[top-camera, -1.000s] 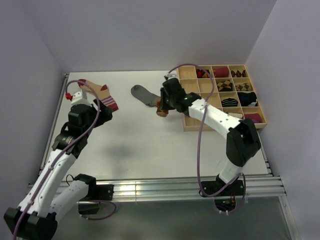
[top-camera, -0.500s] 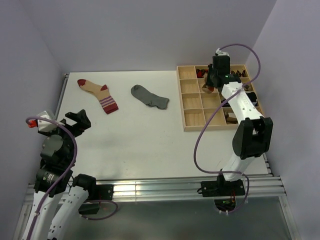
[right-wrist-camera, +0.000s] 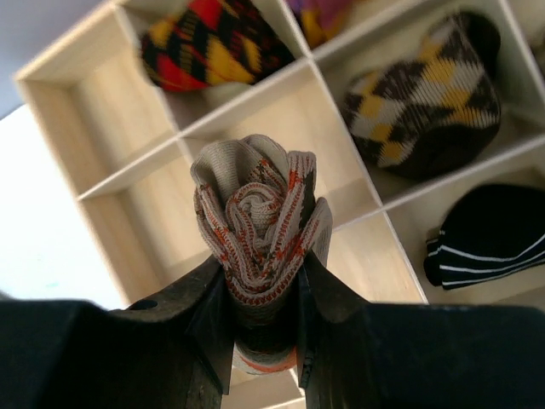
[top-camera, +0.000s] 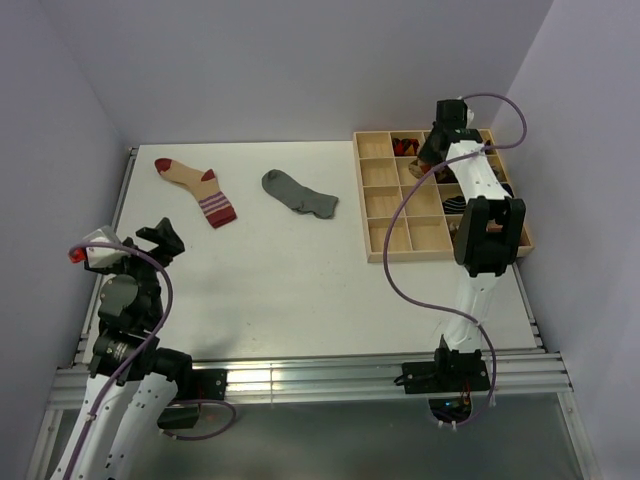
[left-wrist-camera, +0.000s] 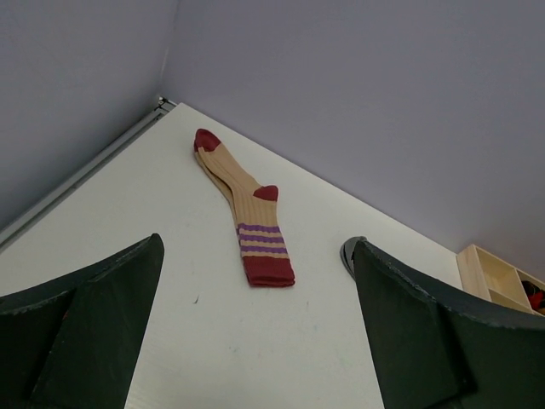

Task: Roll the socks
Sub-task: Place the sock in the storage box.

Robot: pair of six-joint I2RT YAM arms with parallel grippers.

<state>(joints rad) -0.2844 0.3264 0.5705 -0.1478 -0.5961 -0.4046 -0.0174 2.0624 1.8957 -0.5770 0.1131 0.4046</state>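
Gripping the rolled argyle sock (right-wrist-camera: 258,217), the right hand (right-wrist-camera: 262,294) is hanging above a divider (right-wrist-camera: 128,173); releasing risks straddling and unrolling. Meanwhile the left hand (top-camera: 160,242) is standing open.

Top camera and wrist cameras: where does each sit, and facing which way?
Top external: high behind the robot, looking down on the white table; left arm and right arm show.
Left wrist: on the left arm, looking low across the table to the far wall; the open left pincer frames the beige sock.
Right wrist: on the right arm, looking down into the wooden tray; the right pincer grips a rolled argyle sock.
Shared: top and left wrist both show the beige sock; top and right wrist, the tray.
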